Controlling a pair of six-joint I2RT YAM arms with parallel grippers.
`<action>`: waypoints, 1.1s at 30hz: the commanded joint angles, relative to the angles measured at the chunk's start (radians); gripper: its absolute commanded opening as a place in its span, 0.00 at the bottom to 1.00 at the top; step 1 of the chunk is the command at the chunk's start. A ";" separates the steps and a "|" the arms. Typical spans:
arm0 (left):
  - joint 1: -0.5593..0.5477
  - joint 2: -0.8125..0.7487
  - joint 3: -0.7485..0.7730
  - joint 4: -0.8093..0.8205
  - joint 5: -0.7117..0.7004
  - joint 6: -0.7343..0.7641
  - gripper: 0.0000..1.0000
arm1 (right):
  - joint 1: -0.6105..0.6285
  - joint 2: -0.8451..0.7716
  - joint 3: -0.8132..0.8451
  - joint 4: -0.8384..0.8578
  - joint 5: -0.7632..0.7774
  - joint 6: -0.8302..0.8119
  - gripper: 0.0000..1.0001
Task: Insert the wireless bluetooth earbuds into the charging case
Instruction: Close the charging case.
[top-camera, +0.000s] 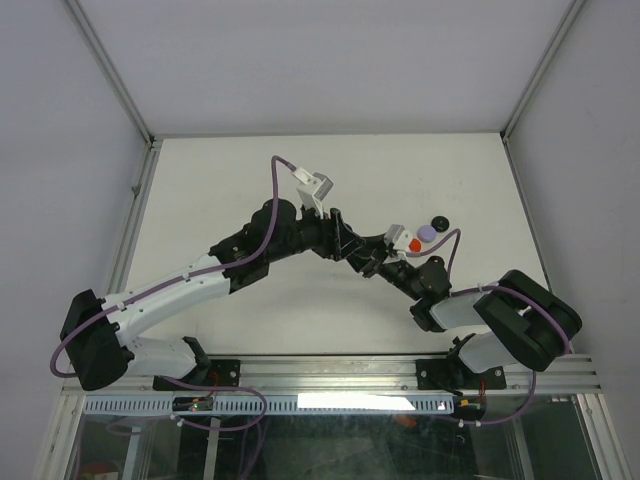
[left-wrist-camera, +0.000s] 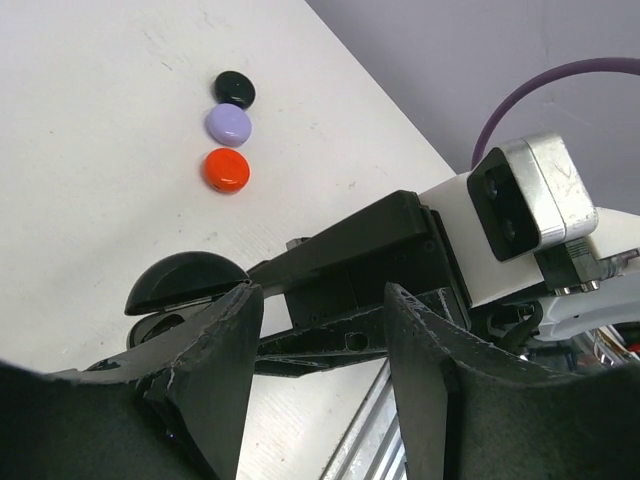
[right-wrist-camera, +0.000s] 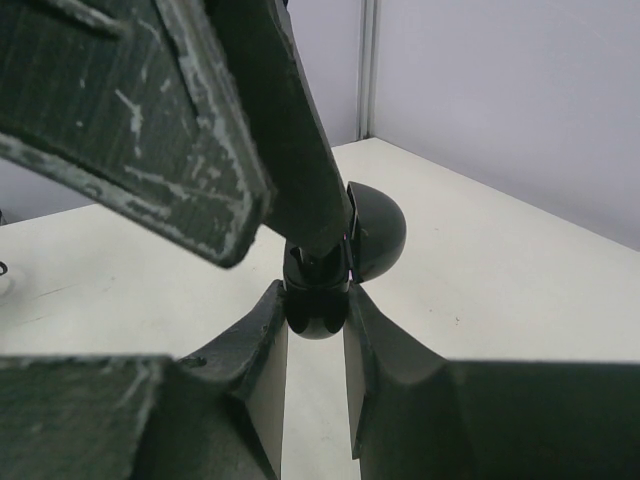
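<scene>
My right gripper (right-wrist-camera: 315, 296) is pinching the charging case (right-wrist-camera: 316, 320) by its black base, one finger on each side. The domed lid (right-wrist-camera: 378, 232) is hinged open and stands just above one of those fingers. My left gripper (left-wrist-camera: 322, 295) comes in from above with its jaws spread apart. One of its fingers (right-wrist-camera: 285, 150) runs edge-on straight down to the mouth of the case and meets it between base and lid, while the other hangs off to the side, clear of the case. That fingertip covers the opening, so I cannot tell whether any of the wireless bluetooth earbuds sits in the case or under the finger. From the left wrist camera, the open lid lies just outside one spread finger. Through the gap between the two I look at part of the right gripper's black fingers. Ahead of the left gripper, past the held case, three closed round cases lie in a short row on the white table (top-camera: 250, 180). The red case (left-wrist-camera: 226, 170) is nearest, then the lavender case (left-wrist-camera: 228, 125), and the black case (left-wrist-camera: 234, 89) is farthest. They lie close together, but I cannot tell whether they touch. From above, the row sits just beside the right gripper's wrist, on its right, apart from its fingers.
</scene>
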 joint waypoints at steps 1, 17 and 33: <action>0.020 -0.059 0.047 -0.005 0.001 0.043 0.53 | 0.002 -0.007 0.006 0.126 -0.019 0.001 0.00; 0.264 -0.185 -0.072 -0.038 0.281 -0.003 0.72 | 0.002 -0.013 0.043 0.125 -0.182 0.070 0.00; 0.276 -0.049 -0.101 0.163 0.624 -0.096 0.64 | -0.021 -0.025 0.076 0.124 -0.274 0.190 0.00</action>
